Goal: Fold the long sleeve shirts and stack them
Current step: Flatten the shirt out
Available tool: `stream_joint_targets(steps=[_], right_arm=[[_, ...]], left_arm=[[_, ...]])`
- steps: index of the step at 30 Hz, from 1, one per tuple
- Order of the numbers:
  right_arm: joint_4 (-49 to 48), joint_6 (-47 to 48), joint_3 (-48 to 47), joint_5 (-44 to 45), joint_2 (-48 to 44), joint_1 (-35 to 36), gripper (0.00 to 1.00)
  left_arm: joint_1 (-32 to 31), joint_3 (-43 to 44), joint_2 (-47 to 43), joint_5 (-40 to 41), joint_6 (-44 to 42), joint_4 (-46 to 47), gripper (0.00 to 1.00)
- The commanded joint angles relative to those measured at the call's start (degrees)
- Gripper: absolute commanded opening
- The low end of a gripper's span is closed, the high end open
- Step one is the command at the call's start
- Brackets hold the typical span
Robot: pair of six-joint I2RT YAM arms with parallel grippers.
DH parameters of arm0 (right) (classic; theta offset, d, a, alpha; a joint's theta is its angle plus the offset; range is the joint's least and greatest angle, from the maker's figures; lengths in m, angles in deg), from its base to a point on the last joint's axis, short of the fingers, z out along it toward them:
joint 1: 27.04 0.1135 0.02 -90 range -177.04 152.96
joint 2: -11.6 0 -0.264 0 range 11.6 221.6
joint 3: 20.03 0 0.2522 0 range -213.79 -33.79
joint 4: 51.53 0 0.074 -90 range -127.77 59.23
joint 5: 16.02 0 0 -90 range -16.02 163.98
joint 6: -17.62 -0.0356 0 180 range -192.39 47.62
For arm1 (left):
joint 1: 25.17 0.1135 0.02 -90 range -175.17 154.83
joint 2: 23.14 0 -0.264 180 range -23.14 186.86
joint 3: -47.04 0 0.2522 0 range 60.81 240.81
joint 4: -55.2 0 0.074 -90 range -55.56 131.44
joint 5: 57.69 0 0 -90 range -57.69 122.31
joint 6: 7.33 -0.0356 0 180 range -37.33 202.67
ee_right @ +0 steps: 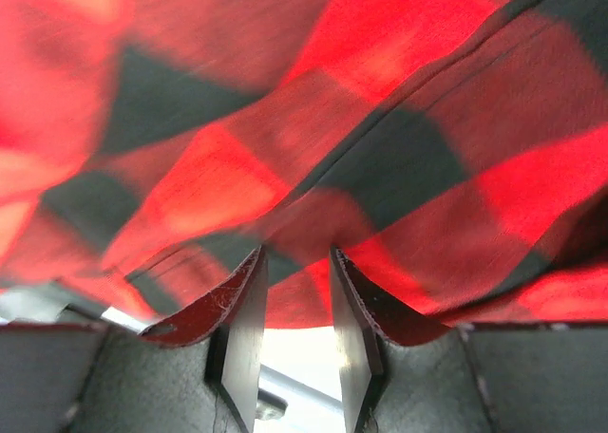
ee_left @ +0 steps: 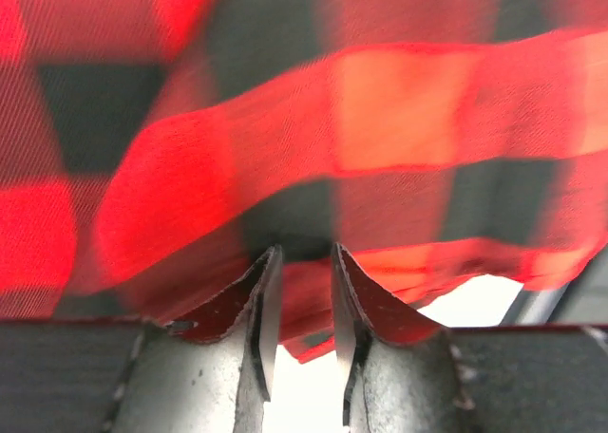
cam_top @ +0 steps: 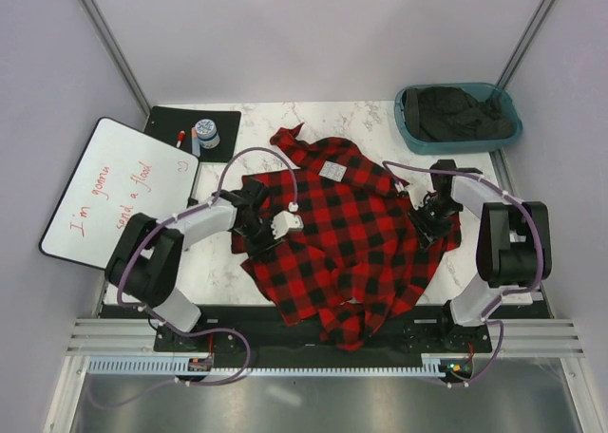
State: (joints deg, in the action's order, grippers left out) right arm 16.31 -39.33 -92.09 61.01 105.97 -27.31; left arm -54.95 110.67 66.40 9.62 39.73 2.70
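Observation:
A red-and-black buffalo-check flannel shirt [cam_top: 347, 234] lies crumpled across the middle of the marble table [cam_top: 209, 267]. Its white neck label [cam_top: 333, 171] faces up and its lower part hangs over the near edge. My left gripper [cam_top: 263, 221] is at the shirt's left edge. In the left wrist view the gripper [ee_left: 302, 250] has its jaws partly open with the shirt [ee_left: 380, 101] below the tips. My right gripper [cam_top: 427, 215] is at the shirt's right edge. In the right wrist view that gripper [ee_right: 296, 253] is likewise partly open over the shirt [ee_right: 399, 167].
A teal bin [cam_top: 408, 129] holding dark clothing stands at the back right. A whiteboard [cam_top: 119, 191] with red writing lies at the left. Behind it is a black mat [cam_top: 161, 122] with a blue-and-white round container [cam_top: 206, 132] and a red marker [cam_top: 180, 137].

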Motion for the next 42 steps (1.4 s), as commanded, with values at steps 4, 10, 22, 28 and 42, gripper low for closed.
stream_joint_targets(steps=[4,10,22,28,42], right_arm=[[-10.66,1.57,-4.88,9.19,9.16,-1.57,0.40],[-0.93,2.97,-11.30,0.60,3.56,-1.92,0.47],[-0.20,1.83,0.37,-0.22,-4.46,6.77,0.45],[-5.30,6.91,8.44,8.74,-2.52,7.30,0.44],[13.16,12.32,-4.08,-1.09,-12.12,11.44,0.49]], left_arm=[[12.72,8.22,9.95,13.10,-7.42,2.62,0.30],[17.30,11.66,0.86,6.55,-11.55,-1.67,0.36],[7.28,-1.61,-8.42,0.98,-3.65,-2.75,0.40],[7.11,-8.02,-4.81,6.95,-4.43,0.33,0.37],[8.33,-1.55,-23.02,-1.11,-12.88,-16.12,0.45]])
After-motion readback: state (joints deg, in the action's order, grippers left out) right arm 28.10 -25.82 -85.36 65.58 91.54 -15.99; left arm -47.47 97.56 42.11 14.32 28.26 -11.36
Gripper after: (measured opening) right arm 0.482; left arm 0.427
